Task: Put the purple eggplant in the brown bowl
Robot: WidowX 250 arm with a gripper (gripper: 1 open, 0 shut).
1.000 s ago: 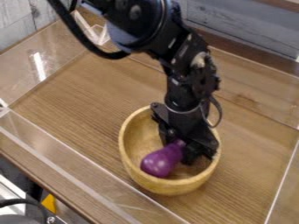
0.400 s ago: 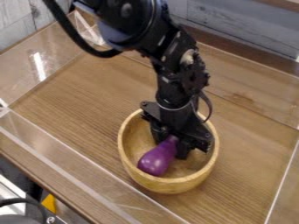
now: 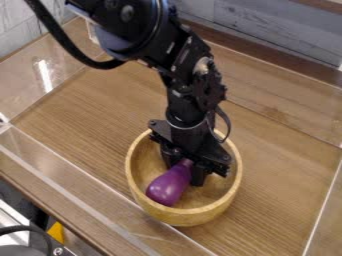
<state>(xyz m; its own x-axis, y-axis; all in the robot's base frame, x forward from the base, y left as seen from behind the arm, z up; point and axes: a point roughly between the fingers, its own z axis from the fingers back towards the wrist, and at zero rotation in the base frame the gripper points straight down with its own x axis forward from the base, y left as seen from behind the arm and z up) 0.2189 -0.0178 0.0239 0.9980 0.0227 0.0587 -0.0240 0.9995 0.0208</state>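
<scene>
The brown bowl (image 3: 183, 182) sits near the front edge of the wooden tabletop (image 3: 94, 110). The purple eggplant (image 3: 168, 185) lies inside it, toward its left side. My claw (image 3: 191, 169) reaches straight down into the bowl, clamped on the eggplant's top end.

The wooden table (image 3: 94, 125) lies bare from nine o'clock round to twelve o'clock of the brown bowl (image 3: 147, 205), so a gripper could pass freely there; clear plastic walls (image 3: 80, 215) fence the table along the near and left edges, blocking entry from six and nine o'clock at low height; inside the bowl, the purple eggplant (image 3: 168, 184) lies toward the left side and the gripper (image 3: 190, 172) stands over its one o'clock end; the black arm (image 3: 160, 50) slants up toward eleven o'clock, barring that approach from above.
</scene>
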